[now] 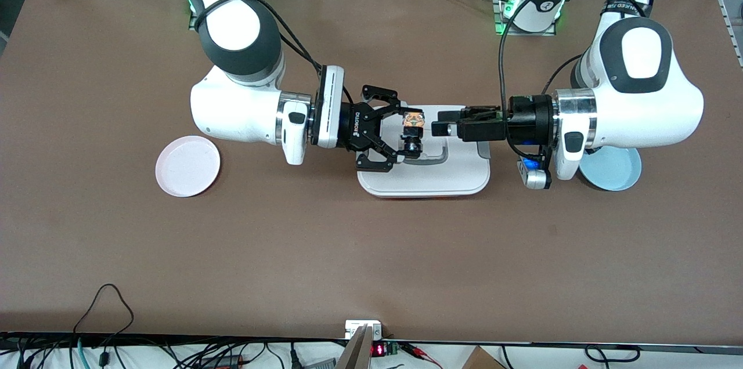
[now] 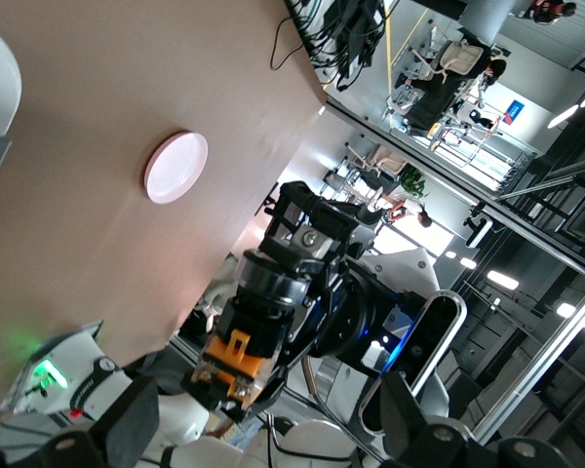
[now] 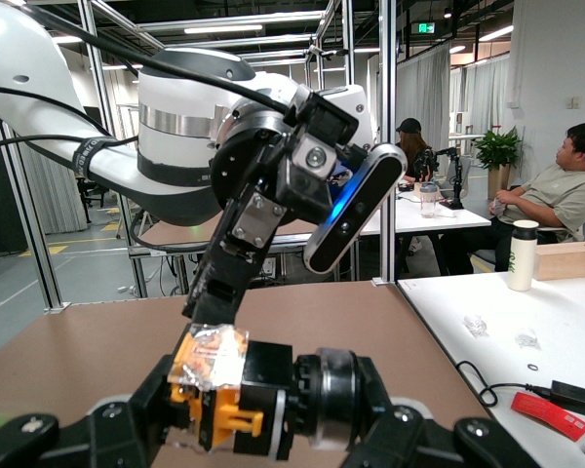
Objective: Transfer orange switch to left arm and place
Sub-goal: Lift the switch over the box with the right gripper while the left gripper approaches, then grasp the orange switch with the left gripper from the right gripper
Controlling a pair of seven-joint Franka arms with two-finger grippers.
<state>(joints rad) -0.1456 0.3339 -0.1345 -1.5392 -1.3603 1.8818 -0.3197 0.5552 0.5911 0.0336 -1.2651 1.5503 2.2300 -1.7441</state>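
The orange switch (image 1: pixel 413 132) hangs in the air over the white box (image 1: pixel 464 174) in the middle of the table. My right gripper (image 1: pixel 400 132) is shut on it end to end, one finger on the orange end and the other on the round black end, as the right wrist view shows (image 3: pixel 244 390). My left gripper (image 1: pixel 435 125) is open at the switch's orange end, with its fingers standing apart on either side of the switch (image 2: pixel 236 356). Both arms reach in level from their own ends of the table.
A pink plate (image 1: pixel 187 166) lies toward the right arm's end of the table and also shows in the left wrist view (image 2: pixel 175 166). A light blue plate (image 1: pixel 615 174) lies under the left arm's wrist. Cables and a small device sit at the table's near edge.
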